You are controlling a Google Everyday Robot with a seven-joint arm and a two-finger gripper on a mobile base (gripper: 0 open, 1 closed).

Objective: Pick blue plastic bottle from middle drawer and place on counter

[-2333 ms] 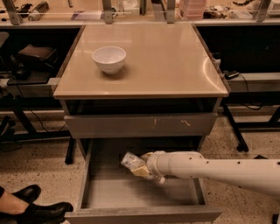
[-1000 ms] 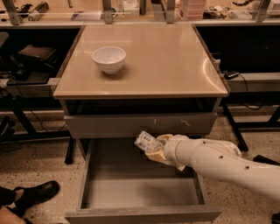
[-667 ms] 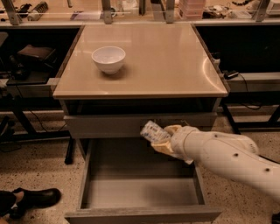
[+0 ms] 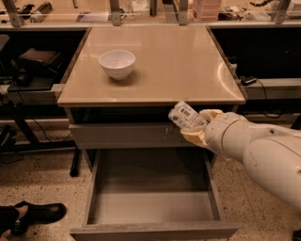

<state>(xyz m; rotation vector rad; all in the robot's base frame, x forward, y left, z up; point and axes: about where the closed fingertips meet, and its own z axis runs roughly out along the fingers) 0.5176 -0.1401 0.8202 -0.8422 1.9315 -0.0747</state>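
My gripper is shut on the blue plastic bottle, a small clear bottle with a pale patterned label. It holds the bottle tilted in the air, just below the front edge of the counter and in front of the shallower closed drawer front. The middle drawer stands pulled out below, its grey floor bare. My white arm comes in from the lower right.
A white bowl sits on the counter's left part. A cluttered bench with metal uprights runs behind. A person's black shoe rests on the floor at the lower left. Cables and a dark shelf lie to the left.
The gripper has lifted the bottle out of the open drawer, up and to the right, to just under the counter's front edge. The shoe at the lower left has shifted.
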